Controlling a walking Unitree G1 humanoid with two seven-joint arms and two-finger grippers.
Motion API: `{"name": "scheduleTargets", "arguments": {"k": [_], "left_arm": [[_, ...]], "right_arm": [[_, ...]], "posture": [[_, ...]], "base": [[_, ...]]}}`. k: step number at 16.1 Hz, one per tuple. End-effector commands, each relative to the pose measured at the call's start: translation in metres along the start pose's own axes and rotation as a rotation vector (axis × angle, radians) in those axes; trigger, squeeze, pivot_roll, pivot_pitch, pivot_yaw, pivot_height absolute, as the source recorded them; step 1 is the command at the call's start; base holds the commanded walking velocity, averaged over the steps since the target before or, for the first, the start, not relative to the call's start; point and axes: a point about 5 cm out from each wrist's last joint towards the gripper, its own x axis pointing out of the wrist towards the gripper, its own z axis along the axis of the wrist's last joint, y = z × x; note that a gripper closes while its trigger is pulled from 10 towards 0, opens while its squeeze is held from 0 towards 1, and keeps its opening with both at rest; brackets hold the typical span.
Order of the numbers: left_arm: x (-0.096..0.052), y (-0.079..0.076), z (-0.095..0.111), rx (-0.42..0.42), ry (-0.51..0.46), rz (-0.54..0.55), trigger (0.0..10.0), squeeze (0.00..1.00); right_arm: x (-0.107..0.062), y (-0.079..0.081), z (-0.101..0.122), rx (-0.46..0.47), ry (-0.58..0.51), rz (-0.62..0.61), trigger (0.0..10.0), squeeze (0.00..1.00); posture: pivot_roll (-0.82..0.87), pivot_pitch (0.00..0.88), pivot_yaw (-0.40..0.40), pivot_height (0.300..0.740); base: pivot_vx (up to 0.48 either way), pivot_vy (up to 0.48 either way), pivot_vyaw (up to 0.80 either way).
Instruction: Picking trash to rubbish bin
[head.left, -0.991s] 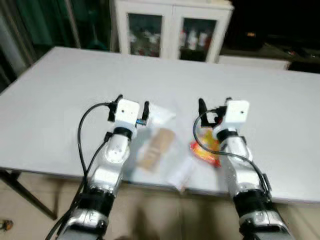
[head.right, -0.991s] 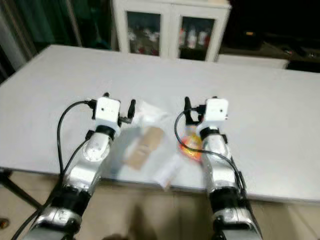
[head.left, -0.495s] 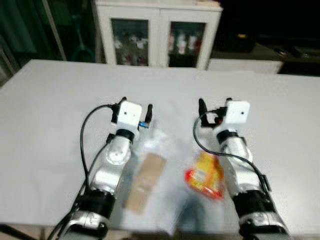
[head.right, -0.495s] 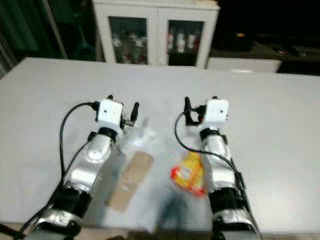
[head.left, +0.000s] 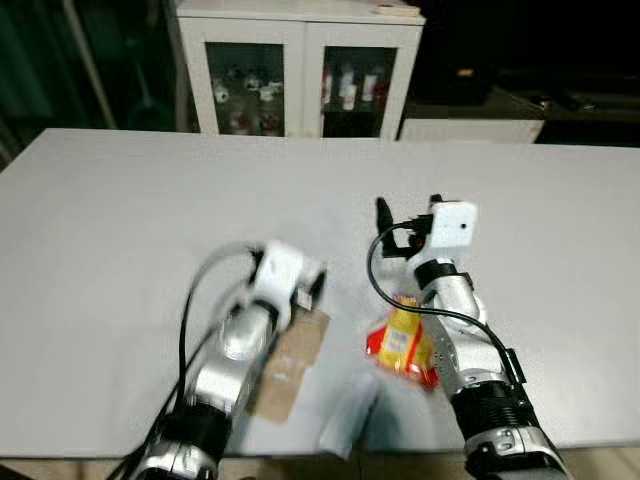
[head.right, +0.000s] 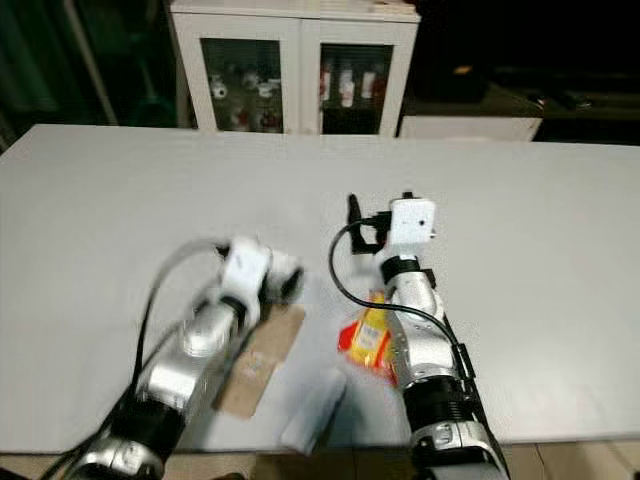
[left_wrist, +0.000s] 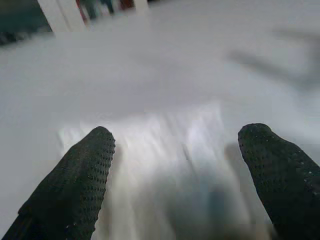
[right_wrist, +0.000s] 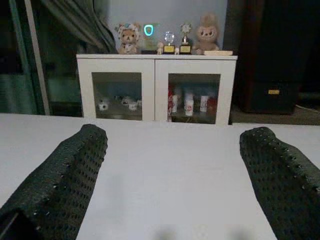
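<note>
Two silver arms reach over a wide grey table (head.left: 120, 200), its near edge running along 6 o'clock and its far edge meeting a white glass-door cabinet (head.left: 300, 70) at 12 o'clock. Broad bare tabletop to 9 and 3 o'clock and ahead of both arms.

Left gripper (left_wrist: 177, 165), blurred in the head views, fingers spread wide and released, holding nothing, poised over a pale crinkled wrapper (left_wrist: 165, 150) smeared by motion. Beside that arm, toward 3 o'clock, a flat brown paper piece (head.left: 290, 360); at 5 o'clock of it, a whitish packet (head.left: 348, 425) near the table's front edge, outline soft.

Right gripper (right_wrist: 172, 175) likewise released, fingers apart, aimed level at the cabinet across bare table. Red-and-yellow snack bag (head.left: 400, 340) lying against the right forearm's inner side, partly hidden by it.

Cabinet shelf contents too small to identify; figurines along its top in the right wrist view.
</note>
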Motion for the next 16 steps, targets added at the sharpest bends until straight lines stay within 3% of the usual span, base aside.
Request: {"name": "scheduleTargets", "arguments": {"k": [1, 3, 7, 9, 13, 16], "left_arm": [[0.003, 0.0, 0.006, 0.024, -0.002, -0.007, 10.0, 0.0], [0.003, 0.003, 0.001, 0.011, 0.047, 0.03, 10.0, 0.0], [0.008, 0.004, -0.003, 0.086, 0.104, 0.05, 10.0, 0.0], [0.011, 0.007, -0.001, 0.081, 0.128, 0.108, 10.0, 0.0], [0.017, 0.006, 0.015, 0.012, 0.037, 0.147, 10.0, 0.0], [0.017, 0.017, 0.019, 0.001, 0.022, 0.22, 10.0, 0.0]], "right_arm": [[-0.002, -0.006, 0.001, -0.005, -0.003, -0.019, 10.0, 0.0], [-0.003, -0.005, -0.001, -0.003, 0.002, -0.014, 10.0, 0.0], [-0.004, -0.004, 0.0, -0.004, 0.0, -0.011, 10.0, 0.0], [-0.006, -0.006, -0.001, -0.005, 0.004, -0.019, 10.0, 0.0], [-0.008, -0.007, -0.002, -0.007, 0.011, -0.019, 10.0, 0.0], [-0.009, -0.009, -0.002, -0.01, 0.017, -0.022, 10.0, 0.0]], "posture": [[-0.02, 0.0, -0.014, 0.74], [-0.01, 0.0, -0.014, 0.74], [-0.02, 0.0, -0.009, 0.74], [-0.02, 0.0, -0.01, 0.74], [-0.03, 0.0, -0.016, 0.74], [-0.03, 0.0, -0.022, 0.74]], "base": [[0.0, 0.0, 0.0], [0.0, 0.0, 0.0], [0.0, 0.0, 0.0], [0.0, 0.0, 0.0], [0.0, 0.0, 0.0], [0.263, 0.0, 0.0]]}}
